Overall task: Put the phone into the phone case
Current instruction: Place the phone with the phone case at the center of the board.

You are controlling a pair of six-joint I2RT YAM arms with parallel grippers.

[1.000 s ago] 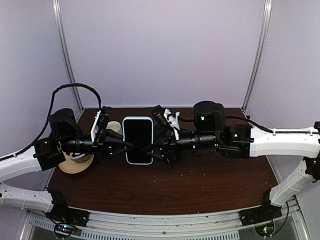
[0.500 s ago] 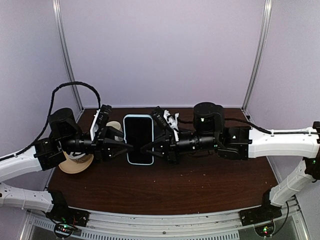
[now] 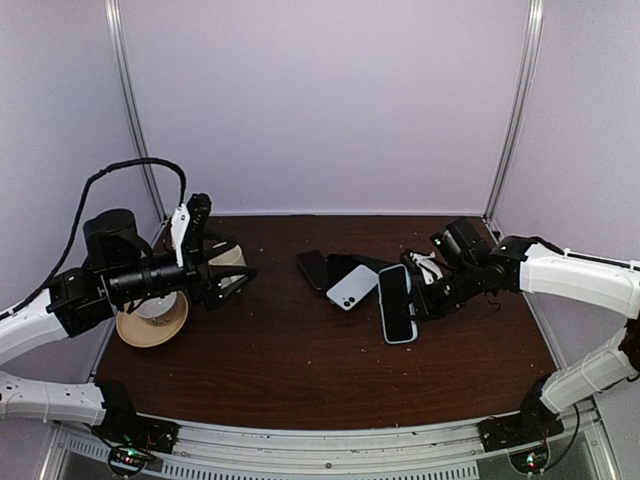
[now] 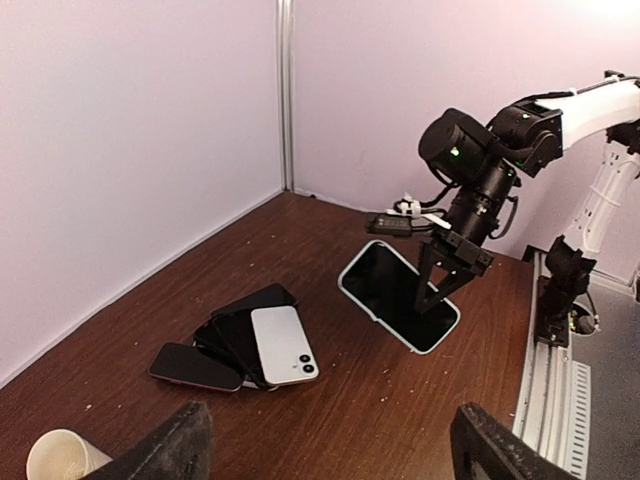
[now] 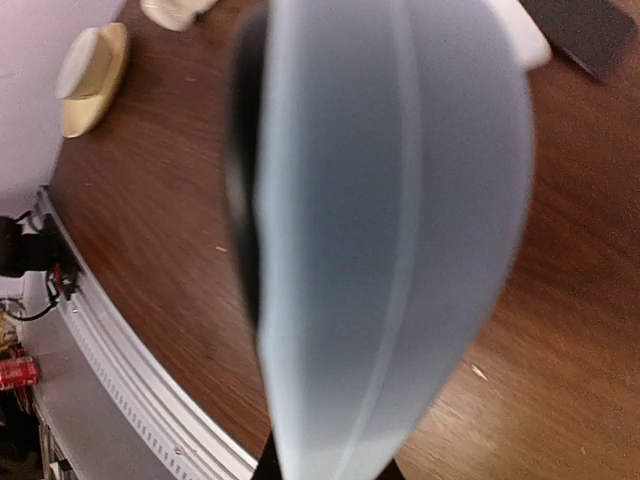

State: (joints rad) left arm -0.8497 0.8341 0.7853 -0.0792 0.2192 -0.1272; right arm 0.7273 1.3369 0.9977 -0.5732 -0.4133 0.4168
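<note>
- Step: fitting looks done. The phone point(image 3: 397, 303) sits inside the pale blue case point(image 4: 447, 327), with the rim showing all round the black screen.
- The right claw point(image 3: 425, 292) is clenched on one long edge of the cased phone and carries it.
- The left claw point(image 3: 232, 283) is released, jaws spread wide and gripping nothing. It hangs by the left edge of the surface point(image 3: 300, 370), next to the bowl point(image 3: 150, 320) and paper cup point(image 3: 228, 258).
- Location: the cased phone is over the right half of the surface, just right of the pile of spare phones point(image 3: 335, 270), white phone point(image 3: 352, 287) on top. It is tilted, screen toward the left wrist camera. Cannot tell if the low corner touches the wood.
- Looks: glossy dark screen, thin soft-looking rim. The right wrist view is a blur of case back, so corner seating can't be checked there.
- Next, my read: lower it flat on bare wood toward the near edge, clear of the pile, then let go.
- Risk: an edge pinch on a soft case could peel a corner off on release.
</note>
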